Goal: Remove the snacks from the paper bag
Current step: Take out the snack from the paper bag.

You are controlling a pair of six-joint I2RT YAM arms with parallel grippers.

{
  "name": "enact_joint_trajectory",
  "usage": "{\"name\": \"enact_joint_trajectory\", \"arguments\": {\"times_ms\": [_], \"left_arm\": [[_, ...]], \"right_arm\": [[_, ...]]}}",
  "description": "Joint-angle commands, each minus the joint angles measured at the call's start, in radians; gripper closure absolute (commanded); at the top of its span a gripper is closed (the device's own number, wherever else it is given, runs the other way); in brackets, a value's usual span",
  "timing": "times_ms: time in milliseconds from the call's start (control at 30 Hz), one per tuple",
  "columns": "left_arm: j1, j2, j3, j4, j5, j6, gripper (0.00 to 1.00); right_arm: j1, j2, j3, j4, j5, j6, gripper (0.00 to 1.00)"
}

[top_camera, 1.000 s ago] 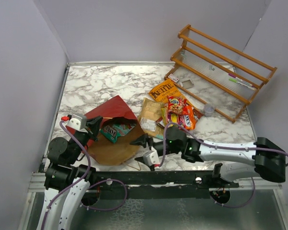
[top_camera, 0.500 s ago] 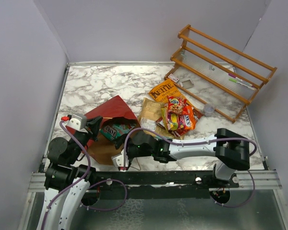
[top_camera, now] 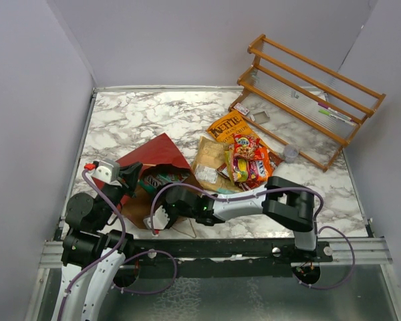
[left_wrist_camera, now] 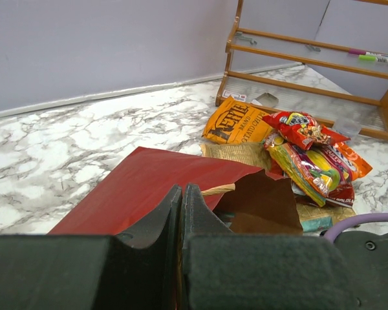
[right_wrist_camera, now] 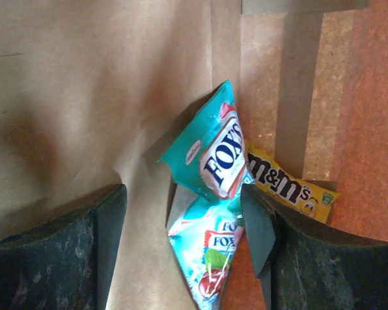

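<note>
Your dark red paper bag (top_camera: 157,150) lies open, teal Fox's packet (right_wrist_camera: 215,161) inside; your right hand (right_wrist_camera: 181,197) straddles it, spread; left hand (left_wrist_camera: 182,194) pinches the handle.

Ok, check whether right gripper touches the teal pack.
Cannot tell. Right wrist view: teal pack sits inside the open right gripper; one finger overlaps it, depth unclear.

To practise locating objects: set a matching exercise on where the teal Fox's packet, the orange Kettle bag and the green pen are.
Things: 1 teal Fox's packet; 2 orange Kettle bag; 3 green pen.
Places: A on the wooden rack; B inside the paper bag; C on the table, outside the bag.
Pairs: 1-B, 2-C, 3-A.
</note>
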Motion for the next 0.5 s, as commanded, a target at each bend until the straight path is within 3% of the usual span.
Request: {"name": "enact_joint_trajectory", "arguments": {"times_ms": [0, 267, 467], "left_arm": [[0.009, -0.014, -0.005, 0.000, -0.031, 0.004, 1.00], [0.010, -0.017, -0.004, -0.002, -0.032, 0.005, 1.00], [0.010, -0.018, -0.005, -0.002, -0.032, 0.005, 1.00]], "right_arm": [[-0.021, 0.057, 0.083, 0.017, 0.074, -0.039, 0.30], [-0.063, 0.169, 0.143, 0.067, 0.097, -0.073, 0.37], [-0.075, 0.195, 0.165, 0.076, 0.091, -0.089, 0.52]]}}
